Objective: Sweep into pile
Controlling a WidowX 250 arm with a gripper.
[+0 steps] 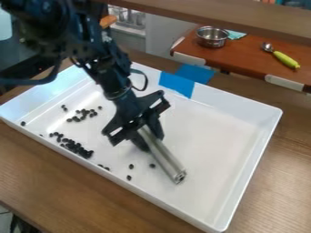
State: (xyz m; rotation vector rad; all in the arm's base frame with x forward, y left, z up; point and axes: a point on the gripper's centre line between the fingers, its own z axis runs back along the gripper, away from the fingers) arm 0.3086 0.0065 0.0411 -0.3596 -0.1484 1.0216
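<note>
"Two clusters of dark beans (76,148), plus strays. Where?"
"White tray (234,132), left part of the view. Bigger cluster is lower, by the near wall; looser one above it. Few singles between the bigger cluster and the tube."
"Tube?"
"Metal tube (163,155), slanting down-right out of the gripper (146,135), toward mid-tray."
"Pincer state?"
"Closed on the tube's upper end, fingers either side. Tube touching the tray floor: can't tell."
"Rest, quick."
"Blue tape (177,84) on the far wall, wooden table (42,170) under the tray. Behind: metal bowl (212,37), green-handled spoon (284,59), reddish-brown board (243,52). Next."
</note>
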